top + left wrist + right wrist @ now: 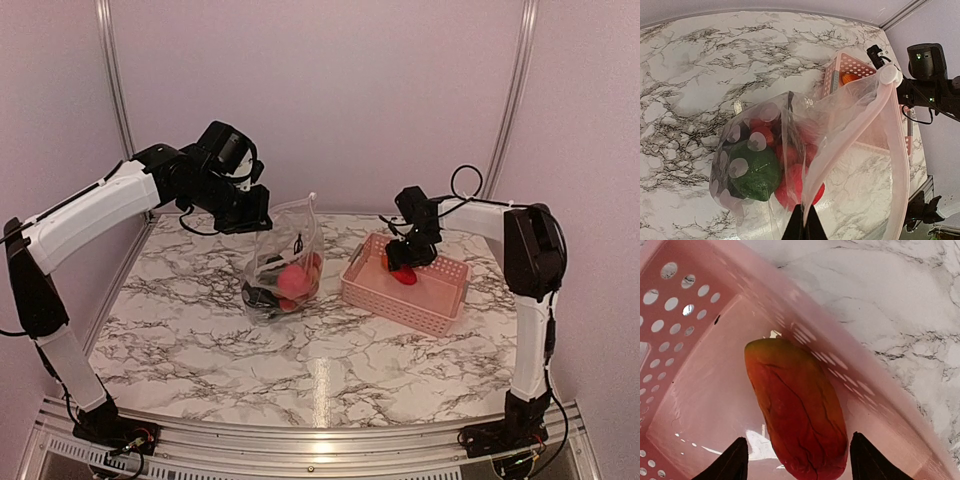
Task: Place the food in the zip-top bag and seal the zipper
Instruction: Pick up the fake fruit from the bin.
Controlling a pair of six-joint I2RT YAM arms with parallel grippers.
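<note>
The clear zip-top bag (285, 262) stands on the marble table, holding red-pink berries (294, 281), a round green piece (754, 171) and a dark piece at its base. My left gripper (250, 215) is shut on the bag's upper edge (805, 212) and holds the mouth up. The orange-red mango (797, 412) lies in the pink basket (440, 300). My right gripper (405, 258) is open, its fingertips (732, 465) on either side of the mango's near end. The zipper strip (900, 150) runs along the bag's mouth.
The pink slotted basket stands to the right of the bag, close to it. Metal frame posts (112, 80) stand at the back corners. The table's near edge has a metal rail (320, 440).
</note>
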